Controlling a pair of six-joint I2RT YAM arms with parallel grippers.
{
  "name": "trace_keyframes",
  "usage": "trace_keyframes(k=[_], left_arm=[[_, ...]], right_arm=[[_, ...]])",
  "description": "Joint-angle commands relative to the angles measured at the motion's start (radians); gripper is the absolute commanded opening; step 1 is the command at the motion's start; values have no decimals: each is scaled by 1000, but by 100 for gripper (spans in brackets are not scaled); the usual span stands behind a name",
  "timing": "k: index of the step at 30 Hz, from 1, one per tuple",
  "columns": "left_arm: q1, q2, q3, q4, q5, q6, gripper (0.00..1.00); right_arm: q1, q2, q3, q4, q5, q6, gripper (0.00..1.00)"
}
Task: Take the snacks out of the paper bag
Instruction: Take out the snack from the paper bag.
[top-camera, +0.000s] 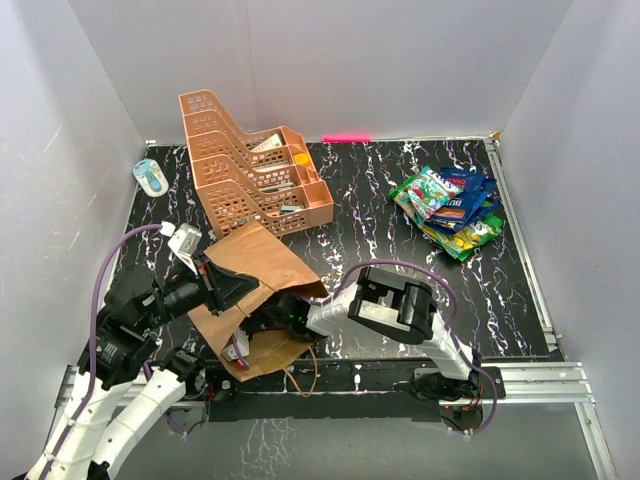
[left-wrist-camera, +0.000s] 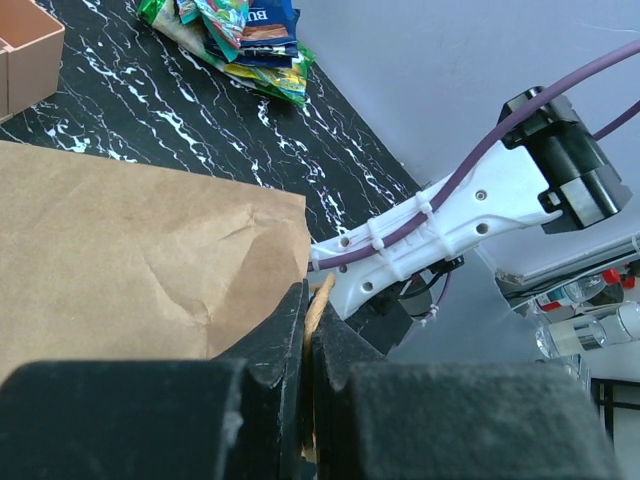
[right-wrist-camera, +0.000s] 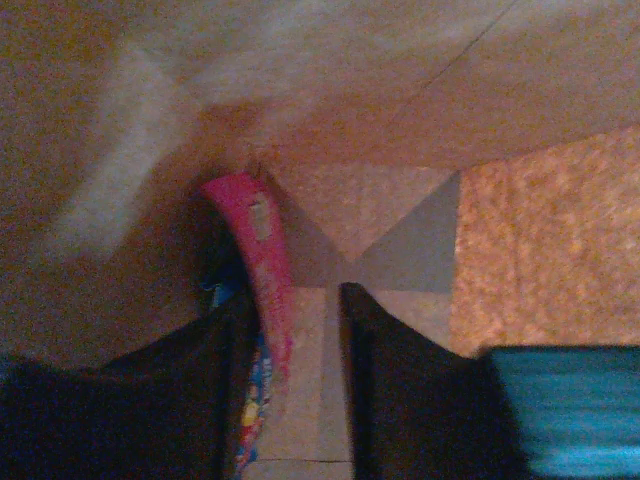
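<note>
L arm is held up w/ its wrist tipped sideways. L gripper (left-wrist-camera: 311, 305) is squeezed tight on a handle of the paper bag (top-camera: 262, 262). The bag lies on its side on the black table (top-camera: 370, 220), mouth toward the R arm (top-camera: 395, 305). R arm is folded at the elbow and pokes into that mouth. R gripper (right-wrist-camera: 300, 380) is deep inside the bag, jaws apart. A red packet (right-wrist-camera: 262, 270) sits between them, right by one finger w/ a gap on the other side, so it's not pinched. More snacks (top-camera: 450, 208) lie in a pile well apart from the bag, far R. On a blue pack (left-wrist-camera: 265, 18) there, only "BU" can be read. An orange rack (top-camera: 250, 170) is just behind the bag.
</note>
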Motion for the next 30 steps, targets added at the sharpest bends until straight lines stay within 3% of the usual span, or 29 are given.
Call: trace_keyframes(k=[1,6,18,25,30], left_arm=[[-1,-4,40,6,17,13,0],[-2,-20,39,-24,-41,39,0],[-2,-78,32,-61,-172,61,0],[-2,-83,7,-47,-160,70,0],[-1,-50,27,-66,-203,73,0]], right_arm=[[-1,21,42,121,35,30,29],[-2,-79,-54,95,44,71,8],[-2,-487,-484,178,6,433,8],[-3,-632,-567,194,50,610,8],[-4,-774,-522,6,85,850,8]])
